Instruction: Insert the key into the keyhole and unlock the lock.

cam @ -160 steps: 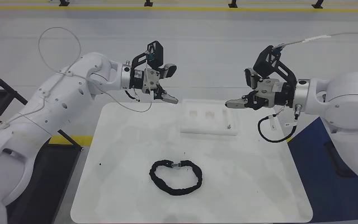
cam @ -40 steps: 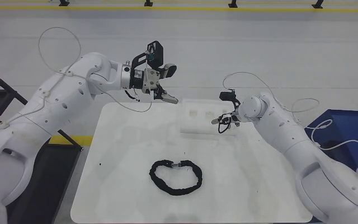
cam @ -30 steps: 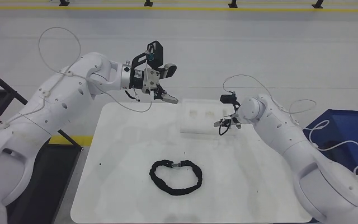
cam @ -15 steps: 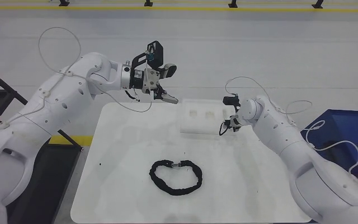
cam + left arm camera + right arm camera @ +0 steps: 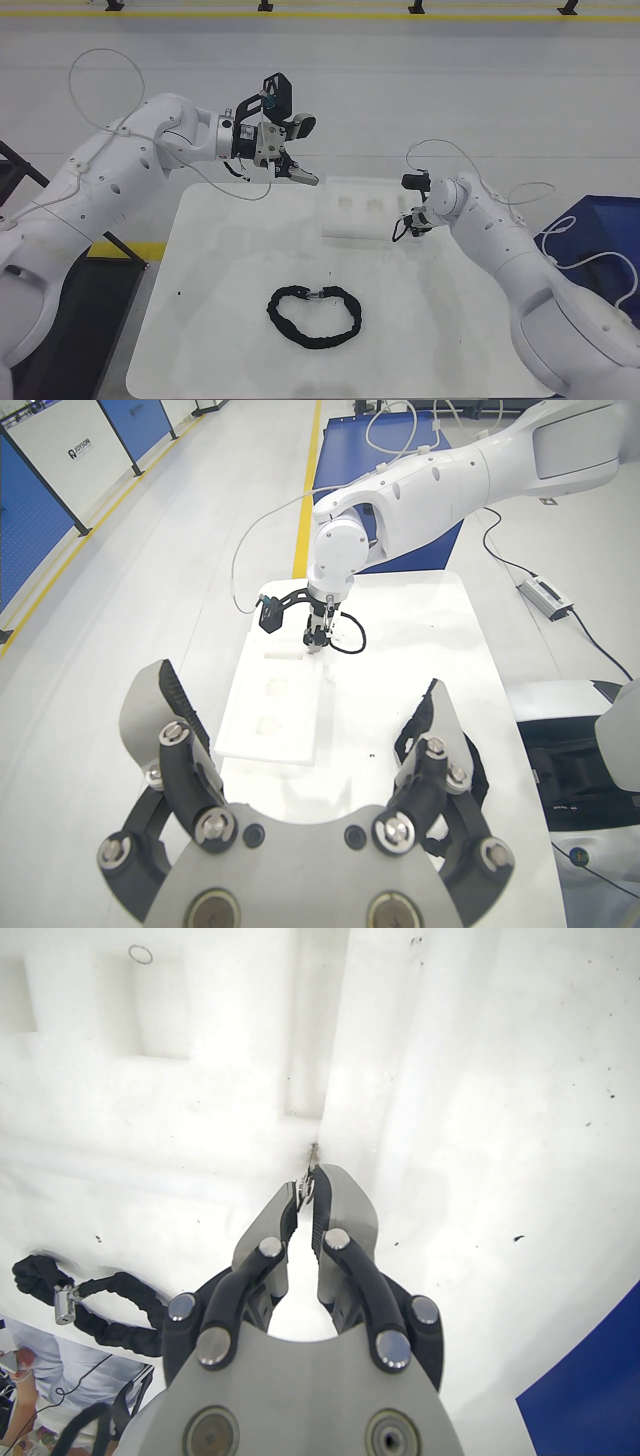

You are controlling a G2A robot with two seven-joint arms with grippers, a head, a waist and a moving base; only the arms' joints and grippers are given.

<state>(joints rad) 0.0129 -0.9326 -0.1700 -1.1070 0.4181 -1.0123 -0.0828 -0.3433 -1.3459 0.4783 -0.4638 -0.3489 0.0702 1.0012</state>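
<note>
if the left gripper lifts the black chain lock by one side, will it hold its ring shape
Probably not: the chain lock lies in a loose, uneven loop, so its sleeved length looks flexible and should sag. Its metal lock body looks dense, so that end likely pulls down. Pushed across the table, it should deform and drag, not roll.

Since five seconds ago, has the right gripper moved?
Yes. In the top view the right gripper has come from the foam tray's far right corner down to its right end, nearer the robot, shut on the key.
</note>
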